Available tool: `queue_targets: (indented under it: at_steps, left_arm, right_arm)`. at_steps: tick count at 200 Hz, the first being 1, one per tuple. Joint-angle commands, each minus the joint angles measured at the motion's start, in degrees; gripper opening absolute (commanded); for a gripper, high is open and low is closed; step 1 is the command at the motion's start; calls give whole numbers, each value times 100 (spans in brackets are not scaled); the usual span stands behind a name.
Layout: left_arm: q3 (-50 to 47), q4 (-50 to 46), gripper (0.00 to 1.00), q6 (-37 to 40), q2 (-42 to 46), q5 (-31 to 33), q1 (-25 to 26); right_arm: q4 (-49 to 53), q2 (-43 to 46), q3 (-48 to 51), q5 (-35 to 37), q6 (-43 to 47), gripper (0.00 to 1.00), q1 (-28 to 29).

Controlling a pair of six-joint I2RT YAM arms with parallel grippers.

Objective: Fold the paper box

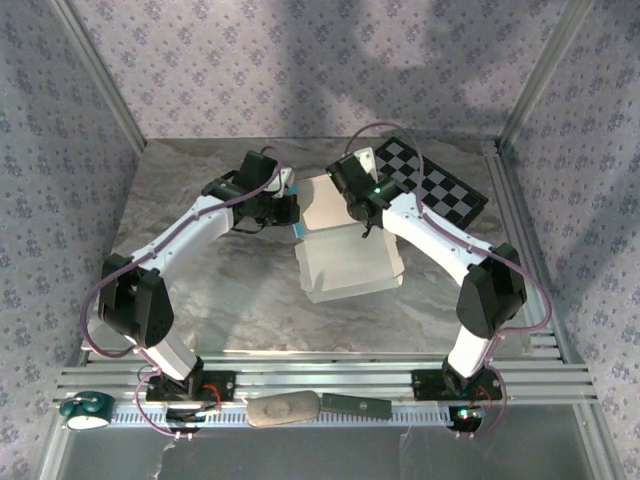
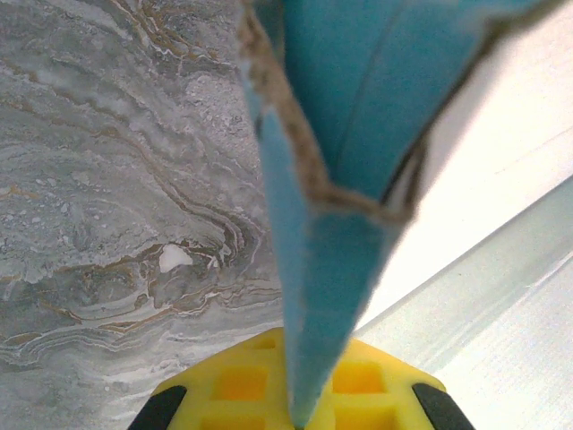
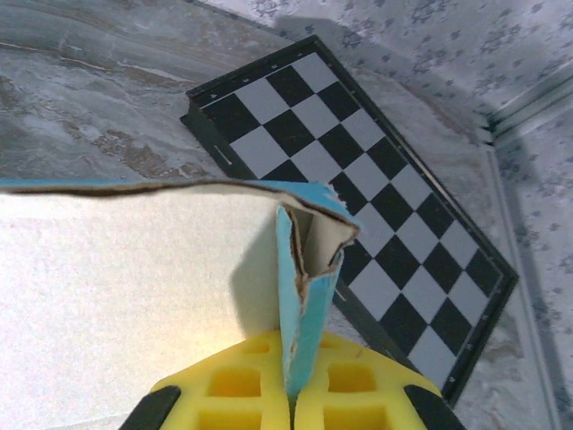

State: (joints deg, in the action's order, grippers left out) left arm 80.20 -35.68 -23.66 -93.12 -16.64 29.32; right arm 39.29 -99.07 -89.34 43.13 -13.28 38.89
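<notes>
One broad grey marbled tabletop (image 1: 230,300) carried everything. At its middle lay the paper box (image 1: 345,262), a thin card sheet part-folded into a shallow tray, its white face up and its turquoise-blue face outward. Its long axis ran roughly front to back, and most of its body spread toward the arm bases. Behind it to the right, well apart from its walls, a flat black-and-white checkerboard (image 1: 432,180) rested on the table.

The left gripper (image 1: 290,215) sat at the box's far left corner and the right gripper (image 1: 365,212) at its far right side, so the card lay between them and nearer the bases than either. Neither arm seemed clearly nearer to the work.

In the left wrist view the yellow fingers (image 2: 224,385) were pressed together on a raised turquoise flap (image 2: 340,116) with a ragged brown edge. The right gripper's yellow pads (image 3: 233,381) were likewise clamped on an upright turquoise corner fold (image 3: 300,296), white card beside it.

Judging from this, the next fold would turn on drawing those pinched flaps inward over the white floor.
</notes>
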Motion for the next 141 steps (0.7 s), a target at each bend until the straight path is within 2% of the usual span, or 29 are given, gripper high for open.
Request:
queue_targets:
  at_steps: [1, 21, 41, 58, 77, 141]
  left_arm:
    - [249, -37, 0, -16, 12, -4, 22]
    - [248, -53, 0, -16, 29, 5, 25]
    - [233, -46, 0, -17, 39, -6, 22]
    - [211, -23, 0, -25, 41, -22, 13]
    - [197, -4, 0, -33, 37, -32, 9]
    - [241, 0, 0, -42, -29, -65, -4]
  right_arm:
    - [403, -124, -198, 679, 108, 0, 74]
    - [412, -117, -215, 564, 97, 0, 68]
    - [125, 112, -10, -283, 198, 0, -34]
    - [-44, 340, 134, -847, 203, 19, -108]
    - [-139, 604, 249, -1192, 162, 32, -143]
    - [-98, 1045, 298, -1650, -154, 44, -431]
